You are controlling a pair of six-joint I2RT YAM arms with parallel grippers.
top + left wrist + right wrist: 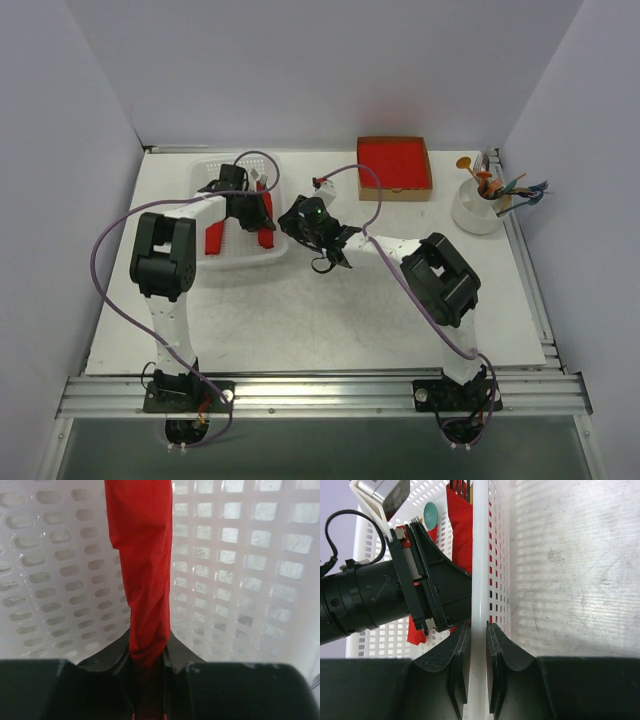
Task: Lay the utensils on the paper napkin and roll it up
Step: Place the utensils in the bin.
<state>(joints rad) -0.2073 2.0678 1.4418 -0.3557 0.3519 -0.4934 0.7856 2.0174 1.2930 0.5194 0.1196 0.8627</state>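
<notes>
Left wrist, left pincer (149,656) clamps napkin roll (142,570)

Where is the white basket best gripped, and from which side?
Grip the white basket by its side wall at the rim, from above, one finger inside, one outside: the wall is thin and upright. The right gripper straddles it so.

The napkin (142,580), in the middle of the left wrist view, is plain bright red. The basket (240,570) behind it is white with a grid of small holes. In the top view, upper right, the cup (478,215) is white. The box (395,193) is brown with red inside. The cables (95,258) are purple.
</notes>
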